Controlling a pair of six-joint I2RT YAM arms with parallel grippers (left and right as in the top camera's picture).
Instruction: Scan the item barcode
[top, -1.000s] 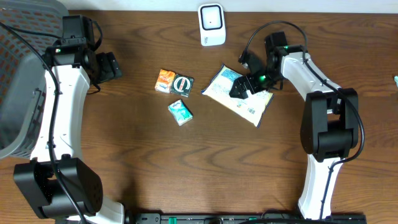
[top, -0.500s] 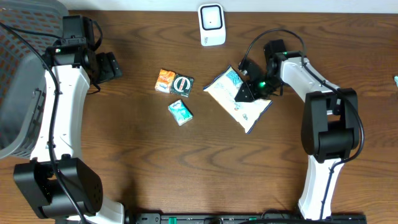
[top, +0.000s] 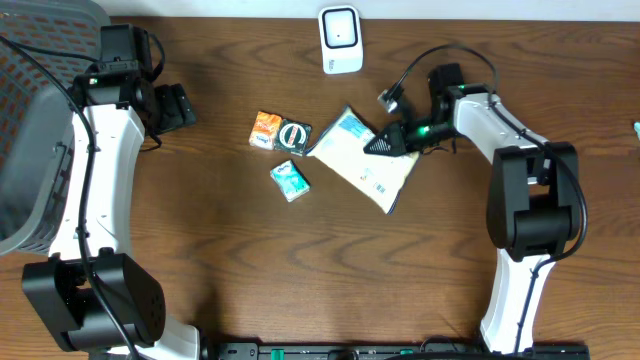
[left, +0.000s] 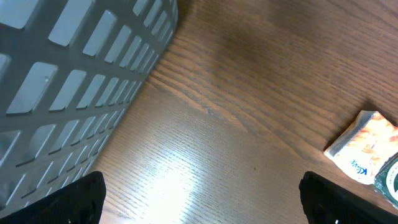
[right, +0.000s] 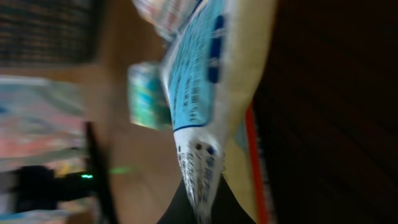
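a dark wooden table (top: 200, 260) seen from above. the item to be scanned, a flat white pouch (top: 362, 160) with blue printing, sits right of centre, just below and to the right of the white barcode scanner (top: 341, 40) standing at the table's far edge. the right gripper (top: 385, 143) is pinched tight on the pouch's upper right edge. in the right wrist view the pouch (right: 205, 93) is blurred; rows of blue text and a red stripe show, but nothing can be read, and its sealed edge runs down between the closed fingertips (right: 186, 211). left of the pouch lie three small packets: an orange one (top: 265, 130), touching a dark one with a round white logo (top: 293, 135), and a teal one (top: 290, 180) just below them. the left wrist view shows small blue lettering on the orange packet (left: 364, 146), too small to read. the left gripper (top: 180, 105) holds nothing, its jaws spread wide, beside a grey mesh basket (top: 30, 150) at the table's left edge.
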